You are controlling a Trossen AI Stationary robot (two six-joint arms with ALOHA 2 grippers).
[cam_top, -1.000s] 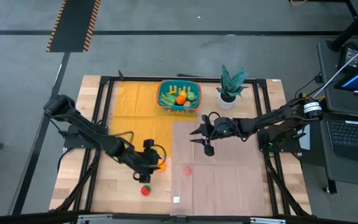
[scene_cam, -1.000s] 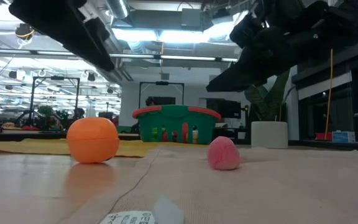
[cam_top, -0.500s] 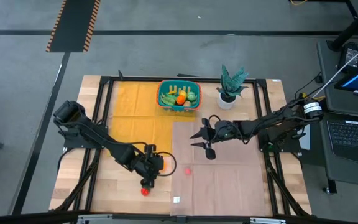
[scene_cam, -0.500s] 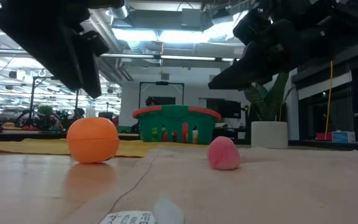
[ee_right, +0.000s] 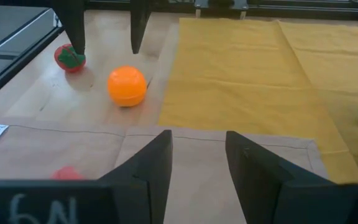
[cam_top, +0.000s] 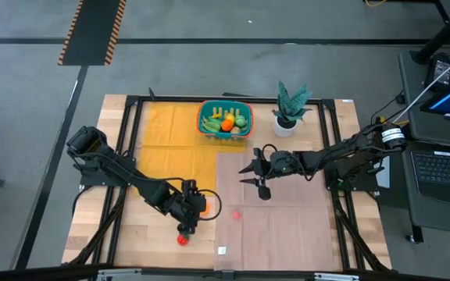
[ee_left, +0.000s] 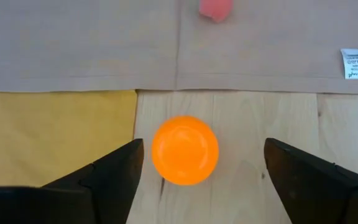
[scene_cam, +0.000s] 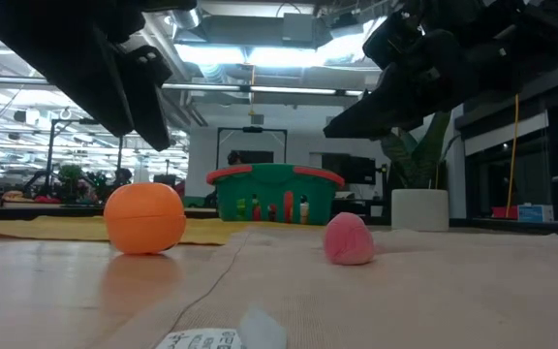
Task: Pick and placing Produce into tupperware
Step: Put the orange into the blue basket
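Directly below the left end effector, fingers apart, sits a round orange, no long axis.

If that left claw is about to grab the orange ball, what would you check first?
1. Left gripper fingers open: ok.
2. Orange ball lined up between the fingers: ok.
3. Fingers low enough to close on the ball: cannot tell.
4. Red piece clear of the ball: ok.
5. Right gripper out of the way, over the tan cloth: ok.
6. Room left in the basket: cannot tell.
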